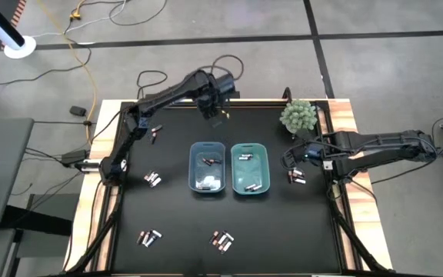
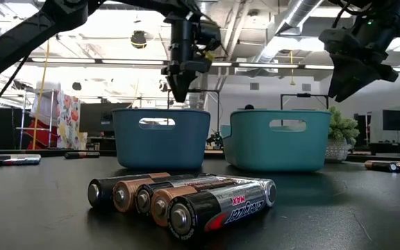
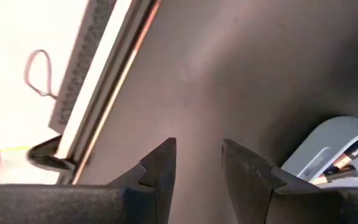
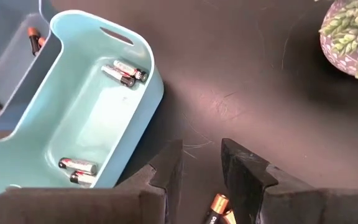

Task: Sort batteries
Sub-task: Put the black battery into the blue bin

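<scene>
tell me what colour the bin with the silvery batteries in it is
Teal, lighter than the blue bin beside it. The teal bin shows best in the right wrist view.

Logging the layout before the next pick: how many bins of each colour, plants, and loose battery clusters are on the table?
Blue bin: 1
Teal bin: 1
Potted plant: 1
Loose battery clusters, outside the bins: 5
Total: 8
</scene>
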Robot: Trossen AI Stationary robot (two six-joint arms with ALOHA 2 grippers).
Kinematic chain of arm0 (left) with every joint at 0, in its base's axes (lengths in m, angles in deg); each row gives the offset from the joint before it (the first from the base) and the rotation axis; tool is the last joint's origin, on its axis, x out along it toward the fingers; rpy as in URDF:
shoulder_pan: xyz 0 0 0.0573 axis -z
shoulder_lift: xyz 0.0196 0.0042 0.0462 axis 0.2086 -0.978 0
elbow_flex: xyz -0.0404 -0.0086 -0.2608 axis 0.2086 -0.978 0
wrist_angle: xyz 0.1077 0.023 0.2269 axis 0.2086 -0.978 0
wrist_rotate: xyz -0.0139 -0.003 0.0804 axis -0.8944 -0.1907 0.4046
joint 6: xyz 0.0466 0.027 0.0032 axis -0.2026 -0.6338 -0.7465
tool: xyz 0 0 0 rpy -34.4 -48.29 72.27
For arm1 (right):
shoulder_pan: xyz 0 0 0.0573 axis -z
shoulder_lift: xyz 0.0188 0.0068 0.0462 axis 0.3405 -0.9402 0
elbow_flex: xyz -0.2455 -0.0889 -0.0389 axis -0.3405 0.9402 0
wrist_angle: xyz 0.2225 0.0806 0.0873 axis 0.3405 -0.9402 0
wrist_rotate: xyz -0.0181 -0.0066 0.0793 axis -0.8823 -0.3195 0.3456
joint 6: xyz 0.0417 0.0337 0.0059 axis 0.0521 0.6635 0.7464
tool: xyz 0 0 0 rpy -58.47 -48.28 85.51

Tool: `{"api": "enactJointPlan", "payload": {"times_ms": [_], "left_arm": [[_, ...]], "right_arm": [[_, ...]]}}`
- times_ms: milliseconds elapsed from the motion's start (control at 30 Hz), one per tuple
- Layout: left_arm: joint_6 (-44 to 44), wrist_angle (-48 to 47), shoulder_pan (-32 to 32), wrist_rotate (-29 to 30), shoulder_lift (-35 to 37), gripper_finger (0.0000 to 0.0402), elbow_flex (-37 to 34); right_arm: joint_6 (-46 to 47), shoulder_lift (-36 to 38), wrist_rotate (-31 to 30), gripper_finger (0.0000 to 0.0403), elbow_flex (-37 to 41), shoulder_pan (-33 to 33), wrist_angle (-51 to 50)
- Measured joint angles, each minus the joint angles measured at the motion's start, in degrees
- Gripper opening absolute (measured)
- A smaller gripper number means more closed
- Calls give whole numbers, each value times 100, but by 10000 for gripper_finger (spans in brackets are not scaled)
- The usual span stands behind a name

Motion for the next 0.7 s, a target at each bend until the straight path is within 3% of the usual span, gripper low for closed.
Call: {"api": "enactJointPlan", "payload": {"times_ms": [133,233,400,700], "left_arm": [[-45,77,-324,-110,12,123,-106],[-64,168,-565,-140,120,123,-608],[-258,1004,-845,-277,756,123,-2275],[-914,2736,-1549,-380,2798,123,-5377]], "right_arm": [[230,1,-28,127,0,6,0],[367,1,-38,127,0,6,10],[614,-1,-43,127,0,6,58],[692,-1,-45,127,0,6,144]]}}
